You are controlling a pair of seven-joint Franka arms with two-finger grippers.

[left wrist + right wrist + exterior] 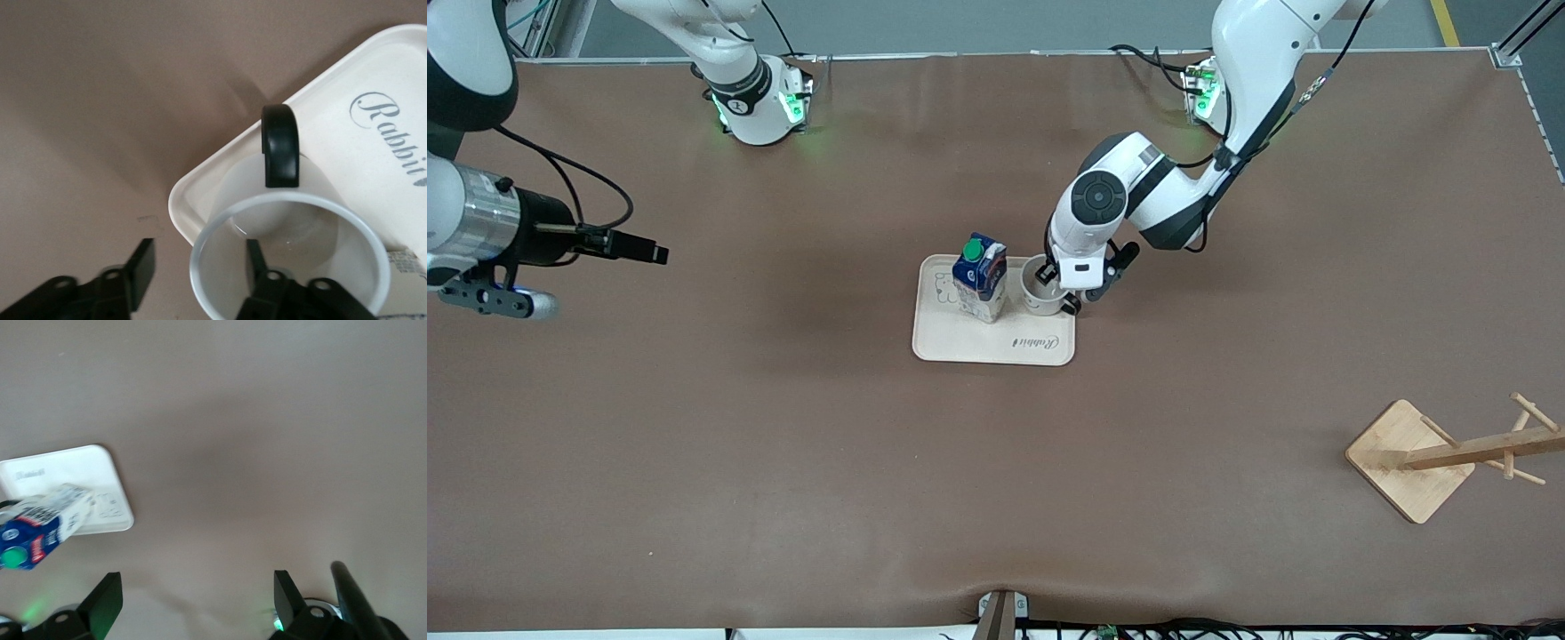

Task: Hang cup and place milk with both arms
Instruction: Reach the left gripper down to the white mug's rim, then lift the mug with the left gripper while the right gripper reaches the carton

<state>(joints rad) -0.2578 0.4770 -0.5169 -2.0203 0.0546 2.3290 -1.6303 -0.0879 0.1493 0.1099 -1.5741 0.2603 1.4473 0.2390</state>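
The white cup stands on a cream tray beside the milk, toward the left arm's end. In the left wrist view the cup shows its black handle. My left gripper is low at the cup and open. One finger is inside the cup and the other outside, astride the rim with a gap to it. My right gripper is moving high over the right arm's end of the table, open and empty. Its wrist view shows the milk on the tray.
A wooden cup rack with pegs stands on a square base toward the left arm's end of the table, nearer to the front camera than the tray. The brown table is bare around the tray.
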